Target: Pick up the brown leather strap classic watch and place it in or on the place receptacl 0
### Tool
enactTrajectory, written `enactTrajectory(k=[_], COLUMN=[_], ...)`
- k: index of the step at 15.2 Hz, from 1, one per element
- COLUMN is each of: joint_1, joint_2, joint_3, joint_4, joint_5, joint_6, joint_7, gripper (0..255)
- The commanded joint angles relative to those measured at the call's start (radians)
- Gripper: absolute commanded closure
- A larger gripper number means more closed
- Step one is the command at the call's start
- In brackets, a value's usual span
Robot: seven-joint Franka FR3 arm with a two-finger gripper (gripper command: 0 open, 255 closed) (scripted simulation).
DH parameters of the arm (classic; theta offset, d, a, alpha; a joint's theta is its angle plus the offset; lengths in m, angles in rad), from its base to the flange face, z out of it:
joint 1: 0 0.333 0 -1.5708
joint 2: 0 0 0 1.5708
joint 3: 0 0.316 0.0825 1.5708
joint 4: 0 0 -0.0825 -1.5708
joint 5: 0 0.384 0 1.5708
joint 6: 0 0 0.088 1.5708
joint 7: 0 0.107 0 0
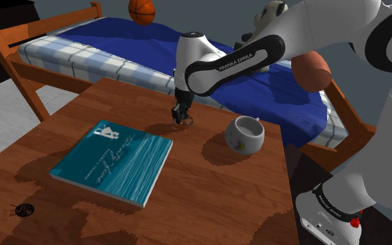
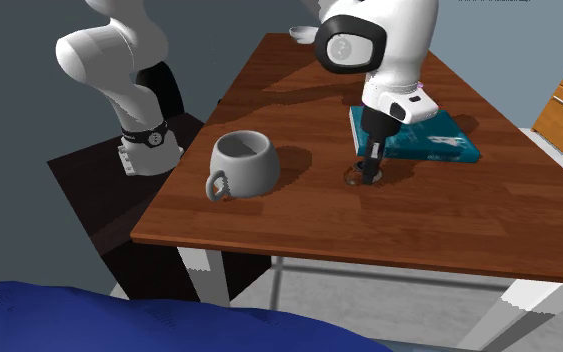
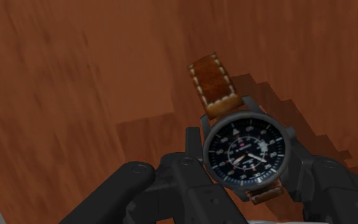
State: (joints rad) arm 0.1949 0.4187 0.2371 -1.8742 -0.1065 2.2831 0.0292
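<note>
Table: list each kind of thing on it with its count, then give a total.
watch: 1
mug: 1
book: 1
small round object, too small to identify: 1
bowl: 1
Total: 5

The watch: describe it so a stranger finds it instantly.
On the wooden table, between the teal book and the white mug, the black end effector clasps the round watch. Only it has a stitched brown leather strap and dark dial.
</note>
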Motion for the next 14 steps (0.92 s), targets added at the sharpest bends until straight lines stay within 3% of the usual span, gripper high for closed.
enactTrajectory(k=[1,14], joint_1=[-0.001,-0.010], joint_2=[-0.015,-0.102], joint_3=[0.003,0.015], joint_4=[0.005,0.066], joint_5=[0.005,0.033], joint_6=[-0.020,-0.165], joint_7=[-0.002,-0.018], gripper=[255,255])
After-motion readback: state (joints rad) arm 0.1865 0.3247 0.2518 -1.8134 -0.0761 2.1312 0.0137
